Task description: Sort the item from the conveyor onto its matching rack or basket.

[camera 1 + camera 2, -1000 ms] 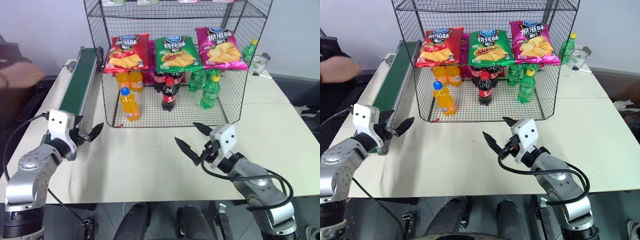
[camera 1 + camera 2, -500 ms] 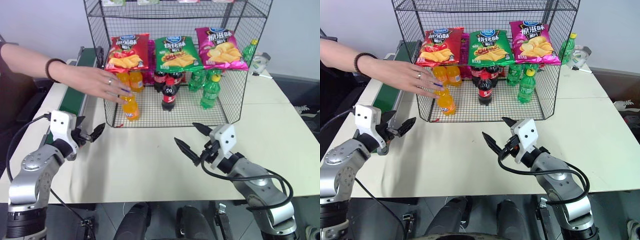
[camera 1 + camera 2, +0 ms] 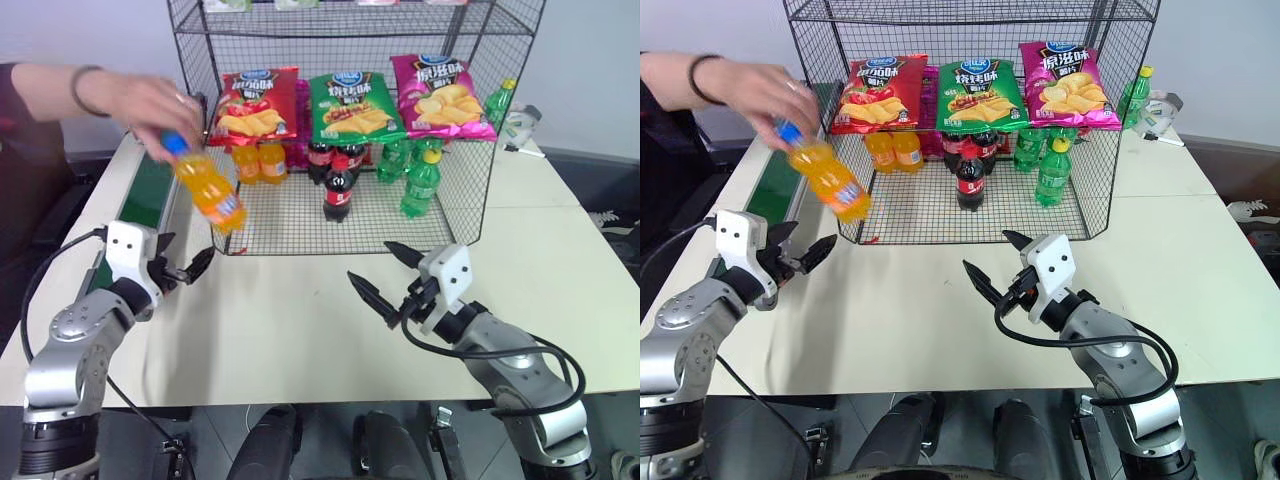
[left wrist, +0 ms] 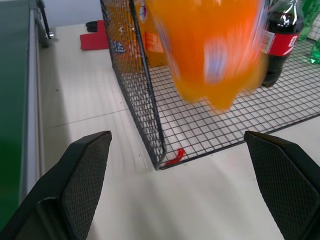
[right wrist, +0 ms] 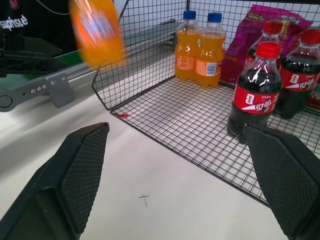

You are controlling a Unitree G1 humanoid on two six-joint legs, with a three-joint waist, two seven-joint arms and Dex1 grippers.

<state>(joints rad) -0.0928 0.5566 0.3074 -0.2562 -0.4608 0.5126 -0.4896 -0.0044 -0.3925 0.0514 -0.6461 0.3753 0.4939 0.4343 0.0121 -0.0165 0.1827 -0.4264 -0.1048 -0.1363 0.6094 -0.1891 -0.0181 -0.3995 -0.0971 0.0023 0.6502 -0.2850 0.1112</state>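
From the head views, a person's hand [image 3: 150, 95] holds the orange soda bottle [image 3: 208, 188] tilted in the air, between the conveyor [image 3: 150, 190] and the wire rack [image 3: 460, 190], above the left gripper [image 3: 185, 268], whose fingers are spread and empty. The right gripper [image 3: 385, 278] hovers wide open over the table [image 3: 290, 330]. In the left wrist view the bottle [image 4: 210, 50] is a blur, probably above and beyond the fingertips. In the right wrist view it hangs off to one side, apart.

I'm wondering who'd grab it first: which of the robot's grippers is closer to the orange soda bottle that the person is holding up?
Left. The left gripper sits just below the clear plastic orange soda bottle in the person's hand; the right gripper is off to the bottle's right.
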